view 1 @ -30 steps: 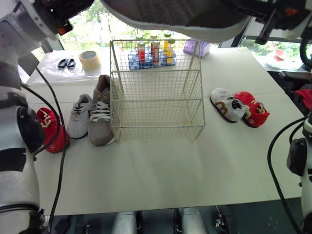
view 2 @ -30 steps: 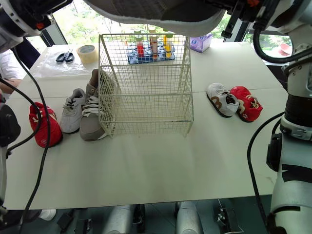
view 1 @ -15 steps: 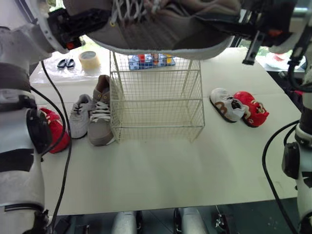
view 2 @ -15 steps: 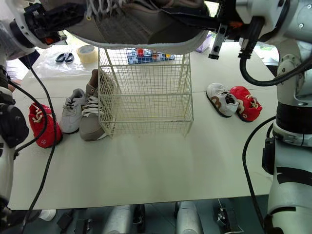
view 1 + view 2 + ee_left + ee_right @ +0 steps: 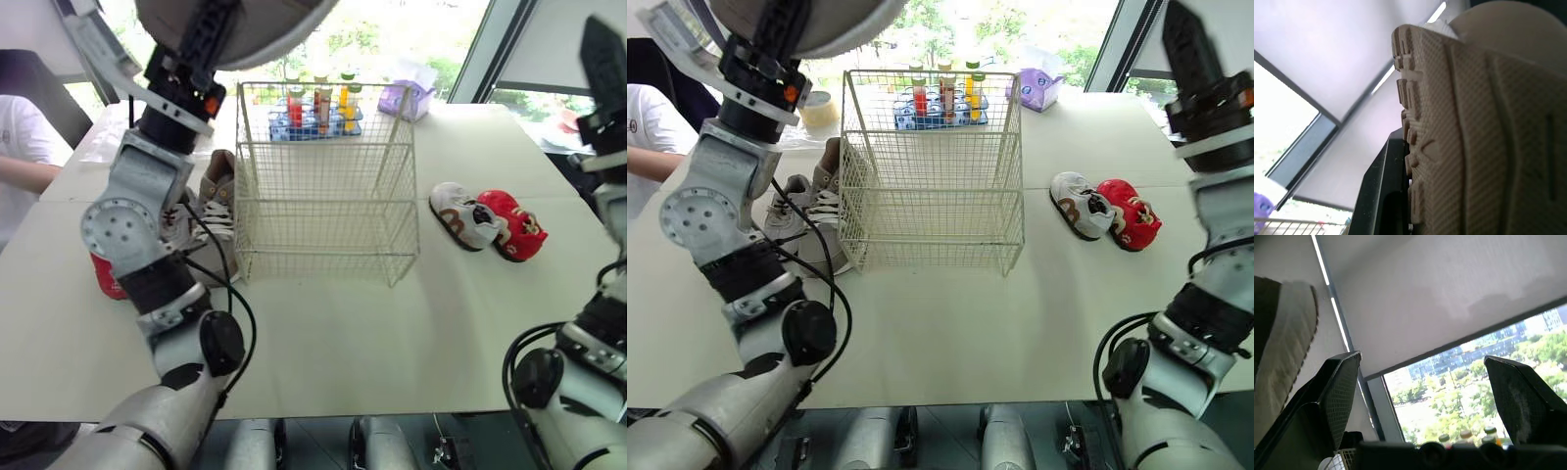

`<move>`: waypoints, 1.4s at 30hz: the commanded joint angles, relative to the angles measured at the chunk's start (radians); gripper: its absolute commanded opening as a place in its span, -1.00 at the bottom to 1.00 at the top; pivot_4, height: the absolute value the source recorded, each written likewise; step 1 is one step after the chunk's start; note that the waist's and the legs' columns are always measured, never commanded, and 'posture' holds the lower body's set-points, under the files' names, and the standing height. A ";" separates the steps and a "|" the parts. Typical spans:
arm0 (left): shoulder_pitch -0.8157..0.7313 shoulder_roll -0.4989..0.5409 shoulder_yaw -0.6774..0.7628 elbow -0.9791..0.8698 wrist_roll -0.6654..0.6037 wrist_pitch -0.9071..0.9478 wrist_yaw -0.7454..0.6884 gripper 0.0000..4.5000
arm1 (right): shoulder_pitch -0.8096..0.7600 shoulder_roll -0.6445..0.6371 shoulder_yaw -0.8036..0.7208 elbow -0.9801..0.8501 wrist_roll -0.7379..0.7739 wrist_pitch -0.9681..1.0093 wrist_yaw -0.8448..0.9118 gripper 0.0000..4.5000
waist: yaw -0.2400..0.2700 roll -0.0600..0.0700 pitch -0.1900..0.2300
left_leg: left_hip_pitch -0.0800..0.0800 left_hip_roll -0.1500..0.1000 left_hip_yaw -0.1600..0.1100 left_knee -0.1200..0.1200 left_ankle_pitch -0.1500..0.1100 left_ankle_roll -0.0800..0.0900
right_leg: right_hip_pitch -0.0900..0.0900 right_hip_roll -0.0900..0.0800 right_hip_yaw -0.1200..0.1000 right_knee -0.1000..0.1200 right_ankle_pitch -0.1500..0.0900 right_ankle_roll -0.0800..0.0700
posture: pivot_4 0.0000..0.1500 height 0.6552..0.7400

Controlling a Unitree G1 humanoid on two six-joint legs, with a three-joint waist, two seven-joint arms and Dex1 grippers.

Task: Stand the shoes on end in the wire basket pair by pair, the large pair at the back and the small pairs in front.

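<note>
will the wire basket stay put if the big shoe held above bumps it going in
Probably not firmly. The basket is thin wire and empty, so it is likely light and may slide on the smooth table. It stands fairly tall, so a knock near its rim from the held shoe could tip it. The thin walls may flex slightly.

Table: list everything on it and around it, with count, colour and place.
table: 1, white
wire basket: 1, cream, mid-table
lying large shoe: 1, grey-beige, left of basket
white-brown small shoe: 1, right of basket
red small shoe: 1, beside it, further right
white shoe: 1, left, partly hidden
red shoe: 1, far left, partly hidden
tube rack: 1, blue, behind basket
tissue box: 1, purple, back right
tape roll: 1, tan, back left
person: 1, white shirt, left
held large shoe: 1, pale sole, high
left tool: grips held large shoe
right tool: open
</note>
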 commanded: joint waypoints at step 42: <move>0.343 0.095 -0.423 -0.060 -0.108 -0.243 -0.025 -0.03 | -0.358 0.201 0.347 0.058 0.048 -0.020 0.109 -0.23 | 0.004 -0.001 0.000 | -0.007 0.000 0.001 0.008 -0.002 0.003 | -0.006 0.002 -0.001 0.006 -0.001 -0.001 | 1.00 -0.71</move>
